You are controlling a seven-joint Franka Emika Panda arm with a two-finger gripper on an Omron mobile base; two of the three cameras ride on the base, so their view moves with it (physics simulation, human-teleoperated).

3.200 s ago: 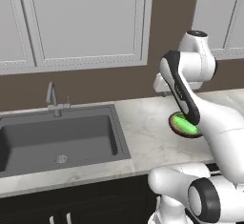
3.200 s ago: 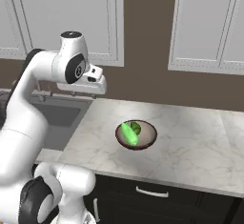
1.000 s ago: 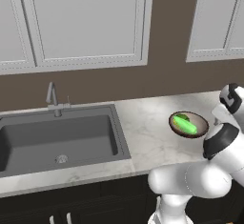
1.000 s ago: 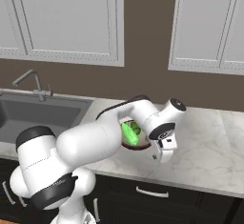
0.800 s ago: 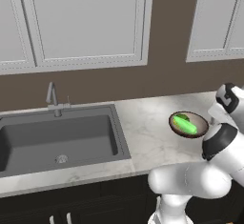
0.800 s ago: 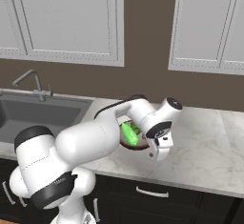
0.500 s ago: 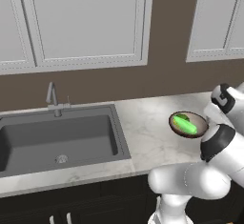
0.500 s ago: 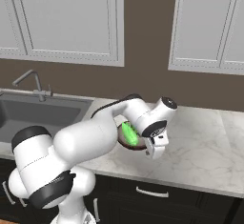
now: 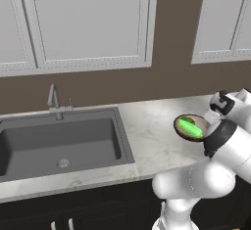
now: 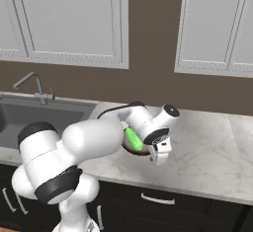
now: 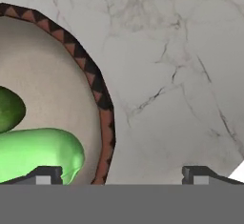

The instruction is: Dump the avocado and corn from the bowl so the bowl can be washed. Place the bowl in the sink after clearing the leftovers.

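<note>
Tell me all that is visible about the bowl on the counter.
The bowl is small, round and shallow, with a dark brown outside, a rim patterned with reddish triangles, and a pale beige inside. It sits upright on the marble counter, right of the sink. Inside lie a bright green piece and a darker green one. The open gripper straddles its rim.

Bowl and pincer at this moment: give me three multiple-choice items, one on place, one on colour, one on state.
1. Where is the bowl?
A. on the counter right of the sink
B. in the sink
C. lifted off the counter

2. What colour is the bowl's inside?
A. blue
B. pale beige
C. black

3. How is the pincer?
A. shut on the rim
B. open, its fingertips straddling the rim
C. shut on the faucet

Key: 1 A, left base view shows it on marble; 2 B, hand view; 3 B, tips stand wide apart.
</note>
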